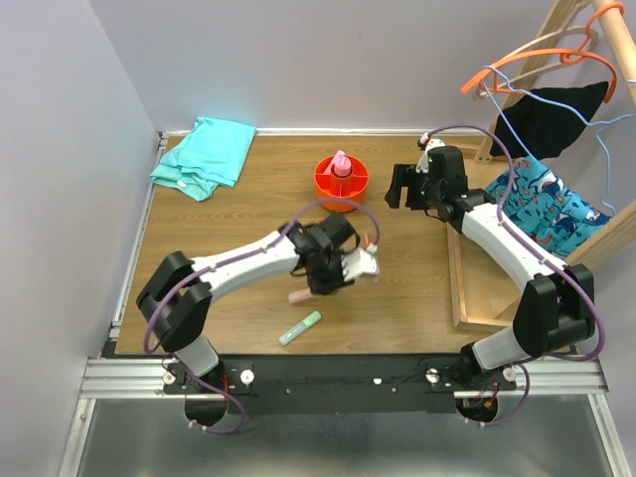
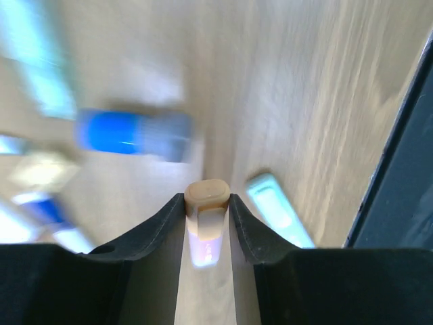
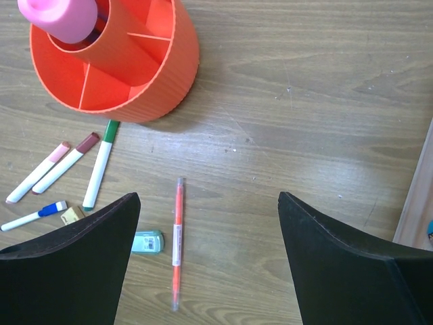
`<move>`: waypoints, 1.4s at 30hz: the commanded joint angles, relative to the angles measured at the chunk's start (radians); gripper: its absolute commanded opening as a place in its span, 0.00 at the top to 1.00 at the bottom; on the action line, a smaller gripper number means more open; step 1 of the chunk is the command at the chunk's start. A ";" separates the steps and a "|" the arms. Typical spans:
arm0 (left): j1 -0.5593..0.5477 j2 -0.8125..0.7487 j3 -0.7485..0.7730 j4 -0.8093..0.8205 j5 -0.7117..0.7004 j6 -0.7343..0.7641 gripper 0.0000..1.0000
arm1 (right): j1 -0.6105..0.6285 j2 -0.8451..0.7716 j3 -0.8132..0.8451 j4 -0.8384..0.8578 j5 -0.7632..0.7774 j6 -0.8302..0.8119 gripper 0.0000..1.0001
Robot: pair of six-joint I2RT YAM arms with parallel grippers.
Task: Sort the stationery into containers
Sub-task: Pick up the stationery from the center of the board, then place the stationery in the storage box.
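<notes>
My left gripper (image 1: pixel 345 268) is over the middle of the table, shut on a stubby pink highlighter (image 2: pixel 206 203). The left wrist view is blurred; it shows a blue-grey cylinder (image 2: pixel 132 132) and a green highlighter (image 2: pixel 277 206) lying below. The green highlighter (image 1: pixel 299 328) lies near the front. The orange-red organiser (image 1: pixel 341 181) has a pink centre piece (image 3: pixel 57 17). My right gripper (image 3: pixel 208 196) is open above a thin orange-red pen (image 3: pixel 177 240). White markers (image 3: pixel 100 166) and a tan block (image 3: pixel 73 215) lie beside the organiser (image 3: pixel 135 68).
A teal folded cloth (image 1: pixel 204 154) lies at the back left. A large wooden tray (image 1: pixel 459 288) stands at the right edge with a patterned blue cloth (image 1: pixel 552 204) in it. A wooden rack with hangers (image 1: pixel 537 60) rises at the back right.
</notes>
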 commanded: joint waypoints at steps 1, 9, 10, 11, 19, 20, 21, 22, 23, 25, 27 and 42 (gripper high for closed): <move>0.079 -0.131 0.264 -0.146 0.104 0.059 0.63 | 0.004 0.018 0.054 -0.028 0.021 -0.035 0.10; 0.304 -0.037 0.571 0.006 0.165 0.015 0.64 | 0.004 0.038 0.060 0.009 0.067 -0.081 0.10; 0.342 -0.023 0.589 0.038 0.185 -0.004 0.64 | 0.004 0.038 0.057 0.012 0.072 -0.084 0.10; 0.359 -0.002 0.614 0.062 0.193 -0.022 0.65 | 0.003 0.038 0.057 0.013 0.081 -0.094 0.10; 0.495 0.141 0.683 0.410 0.210 -0.249 0.66 | 0.003 0.048 0.054 0.022 0.100 -0.123 0.10; 0.517 0.176 0.701 0.438 0.216 -0.315 0.67 | 0.003 0.053 0.054 0.024 0.104 -0.129 0.10; 0.525 0.194 0.712 0.463 0.220 -0.341 0.67 | 0.004 0.054 0.056 0.025 0.109 -0.130 0.10; 0.534 0.211 0.723 0.496 0.228 -0.366 0.67 | 0.003 0.057 0.054 0.028 0.110 -0.135 0.10; 0.541 0.248 0.750 0.509 0.233 -0.384 0.67 | 0.003 0.062 0.056 0.030 0.112 -0.141 0.10; 0.551 0.282 0.771 0.548 0.234 -0.424 0.67 | 0.001 0.068 0.059 0.032 0.118 -0.143 0.10; 0.553 0.328 0.798 0.566 0.234 -0.433 0.68 | 0.001 0.074 0.065 0.033 0.121 -0.149 0.10; 0.554 0.501 0.860 0.633 0.246 -0.483 0.68 | 0.003 0.140 0.112 0.035 0.138 -0.158 0.10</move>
